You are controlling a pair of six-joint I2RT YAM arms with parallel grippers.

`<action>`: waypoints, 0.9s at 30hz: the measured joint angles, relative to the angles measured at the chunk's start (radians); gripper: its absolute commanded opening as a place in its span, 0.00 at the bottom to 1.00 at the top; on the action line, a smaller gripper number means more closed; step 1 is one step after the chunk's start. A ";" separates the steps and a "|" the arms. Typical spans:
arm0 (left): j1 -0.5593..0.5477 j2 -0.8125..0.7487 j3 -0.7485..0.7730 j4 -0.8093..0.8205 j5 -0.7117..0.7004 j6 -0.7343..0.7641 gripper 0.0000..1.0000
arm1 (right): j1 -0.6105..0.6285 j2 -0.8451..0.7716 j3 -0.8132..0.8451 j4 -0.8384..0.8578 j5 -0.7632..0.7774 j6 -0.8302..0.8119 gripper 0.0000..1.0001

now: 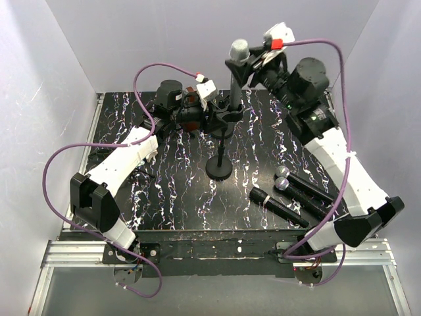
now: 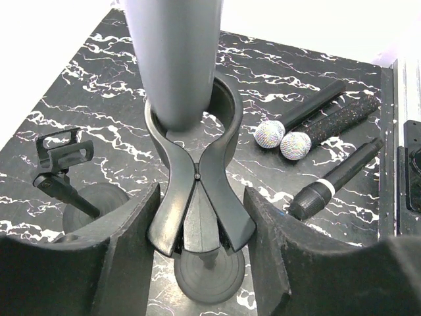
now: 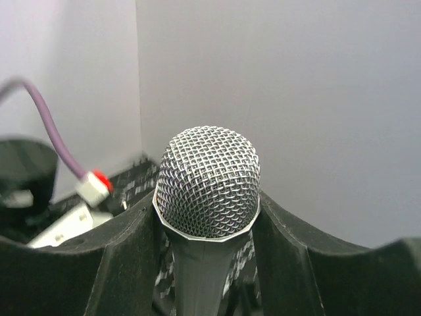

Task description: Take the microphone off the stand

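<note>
Microphone (image 2: 174, 59) head beyond top edge

**Legible markings, all three views:** none you can read.

- Microphone (image 3: 207, 184) in the stand: you see a silver mesh head and a grey body, with no lettering visible.
- Spare microphone (image 2: 335, 181) lying on the tabletop (image 2: 85, 85): you see one white band near its head. The band is too small to tell whether it carries print.
- Cable connector (image 3: 92, 186): you see a red tip on a white housing. Any mark on it is too blurred to read.
</note>
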State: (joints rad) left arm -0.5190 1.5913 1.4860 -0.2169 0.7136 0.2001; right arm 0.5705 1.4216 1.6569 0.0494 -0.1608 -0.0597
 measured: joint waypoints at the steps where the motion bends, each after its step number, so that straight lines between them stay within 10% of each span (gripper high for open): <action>1: 0.000 0.000 0.000 0.000 0.001 0.002 0.00 | 0.000 0.003 0.044 0.000 0.000 -0.001 0.01; 2: 0.000 0.000 0.000 -0.001 0.002 0.004 0.00 | 0.000 0.005 0.084 0.002 0.000 -0.003 0.01; 6: 0.000 0.000 0.002 -0.006 0.002 0.013 0.52 | -0.006 -0.018 0.151 0.016 0.005 -0.047 0.01; 17: 0.000 0.001 0.066 -0.045 -0.010 0.008 0.98 | -0.311 -0.082 -0.171 -0.203 0.055 -0.249 0.01; 27: 0.000 0.001 0.149 -0.037 -0.022 -0.025 0.98 | -0.492 -0.007 -0.482 -0.433 0.074 -0.622 0.01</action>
State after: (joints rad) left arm -0.5190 1.5925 1.6352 -0.2543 0.6914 0.1749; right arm 0.0788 1.4147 1.1748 -0.3840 -0.0872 -0.6815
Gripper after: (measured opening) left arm 0.981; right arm 0.585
